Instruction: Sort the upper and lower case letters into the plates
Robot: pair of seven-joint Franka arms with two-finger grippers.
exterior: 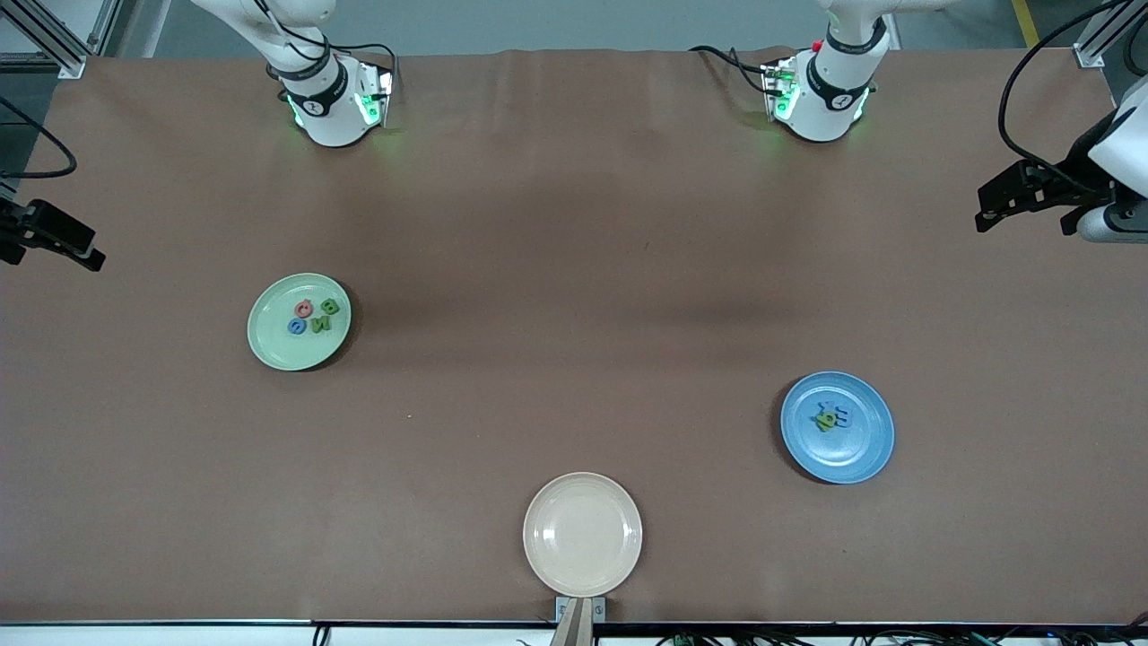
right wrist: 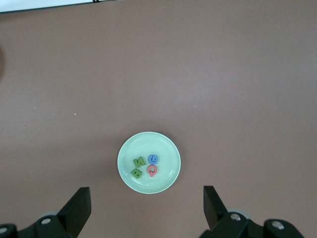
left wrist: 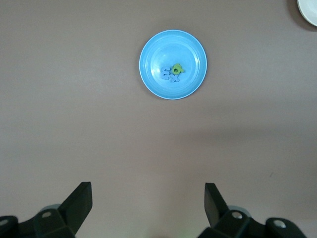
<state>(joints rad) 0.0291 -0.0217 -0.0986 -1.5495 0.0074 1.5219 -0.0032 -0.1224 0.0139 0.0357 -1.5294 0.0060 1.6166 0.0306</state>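
Observation:
The pale green plate lies toward the right arm's end and holds a coral letter, two green letters and a blue letter. The right wrist view shows this plate with the coral Q. The blue plate lies toward the left arm's end, holding a small pile of blue and green letters, as the left wrist view shows. My left gripper hangs open and empty at its table end. My right gripper hangs open and empty at its end.
An empty beige plate lies near the table's front edge, nearest to the front camera, and shows at the corner of the left wrist view. The two arm bases stand along the table's back edge.

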